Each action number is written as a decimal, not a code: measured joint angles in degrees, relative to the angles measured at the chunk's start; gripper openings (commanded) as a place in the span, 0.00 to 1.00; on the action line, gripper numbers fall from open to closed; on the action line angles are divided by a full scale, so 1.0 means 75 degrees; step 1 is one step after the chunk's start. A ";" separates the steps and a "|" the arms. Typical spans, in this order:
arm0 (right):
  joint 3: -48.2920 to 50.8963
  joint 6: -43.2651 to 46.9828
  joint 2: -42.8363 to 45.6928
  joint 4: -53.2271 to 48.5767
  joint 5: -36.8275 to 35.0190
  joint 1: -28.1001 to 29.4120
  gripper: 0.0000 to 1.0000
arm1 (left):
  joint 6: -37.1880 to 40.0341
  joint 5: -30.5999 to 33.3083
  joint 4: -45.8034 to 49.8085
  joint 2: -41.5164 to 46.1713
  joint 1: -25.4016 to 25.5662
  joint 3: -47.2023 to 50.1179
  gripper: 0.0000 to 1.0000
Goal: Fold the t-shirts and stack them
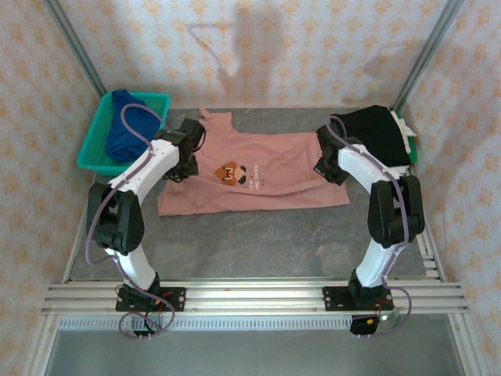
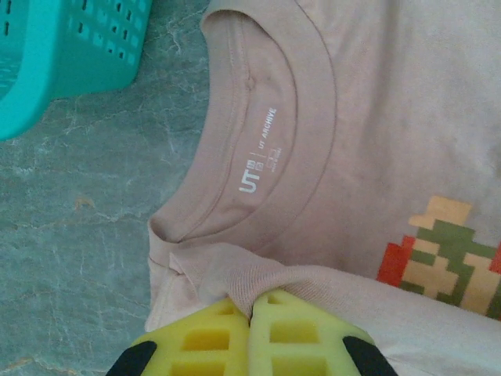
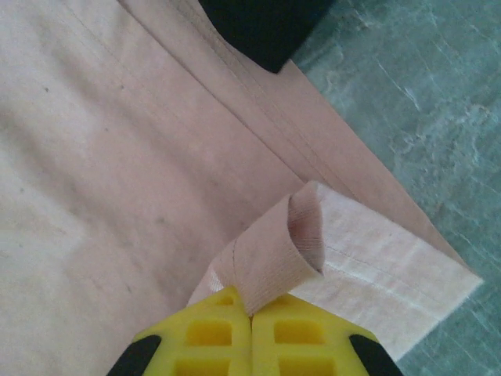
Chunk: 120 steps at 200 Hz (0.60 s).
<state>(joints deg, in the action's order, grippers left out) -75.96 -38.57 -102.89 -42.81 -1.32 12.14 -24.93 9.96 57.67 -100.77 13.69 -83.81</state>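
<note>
The pink tee [image 1: 258, 184] is partly lifted off the counter [image 1: 258, 243] between the two arms, with its pixel print [image 1: 232, 172] facing up and its collar [image 2: 235, 141] pointing toward the left side. The left jaws are pressing together on a bunched fold of the pink tee just beside the collar, lifting a small ridge of cloth. The right jaws are clamping together on the opposite end, pinching a rolled loop of the hem [image 3: 293, 235] at a corner. The blue tee [image 1: 129, 125] is sitting heaped in the basket [image 1: 88, 153] at the far left, just beside the pink tee. The black tee [image 1: 380, 129] is resting at the far right, close to the right arm.
</note>
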 measured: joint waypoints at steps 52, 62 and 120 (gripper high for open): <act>-0.0385 0.0423 -0.0641 -0.0146 -0.0038 -0.0277 0.00 | 0.0146 -0.0047 0.0020 -0.0796 -0.0361 -0.0321 0.00; -0.0391 0.0478 -0.0664 -0.0146 -0.0023 -0.0338 0.00 | 0.0169 -0.0070 0.0023 -0.0982 -0.0399 -0.0434 0.00; -0.1029 0.0664 -0.1070 -0.0376 -0.0079 -0.0396 0.25 | 0.0370 -0.0236 0.0370 -0.2340 -0.0449 -0.1909 0.53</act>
<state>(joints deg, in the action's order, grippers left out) -83.68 -33.58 -110.91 -45.63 -1.91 9.17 -22.15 8.19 60.45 -118.32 10.33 -98.13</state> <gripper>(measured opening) 0.175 0.383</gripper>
